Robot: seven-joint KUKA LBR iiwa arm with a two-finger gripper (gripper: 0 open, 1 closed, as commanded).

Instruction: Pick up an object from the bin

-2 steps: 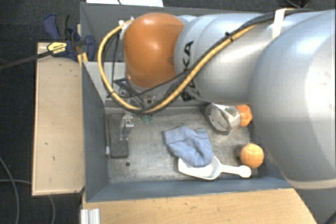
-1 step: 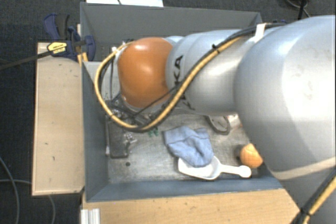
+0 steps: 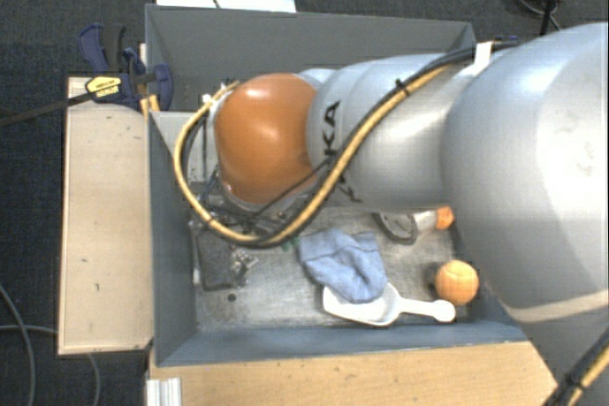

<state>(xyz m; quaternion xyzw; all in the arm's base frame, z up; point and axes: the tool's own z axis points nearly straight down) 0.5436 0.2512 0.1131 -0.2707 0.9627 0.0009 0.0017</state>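
- Gripper [image 3: 221, 261] hangs low at the bin's [image 3: 314, 38] left end, wrist down, probably for a top-down grab; you can't tell if it's open or closed
- Nearest thing is the crumpled blue cloth [image 3: 343, 263] just right of it, white scoop [image 3: 376, 307] and orange ball [image 3: 457, 281] beyond

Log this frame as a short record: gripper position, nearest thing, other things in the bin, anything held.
gripper: low in the left part of the bin, under the orange wrist cover
nearest thing: crumpled blue cloth, to its right
other things: white scoop by the front wall, against the cloth's lower edge; orange ball near the scoop's handle
held: cannot tell
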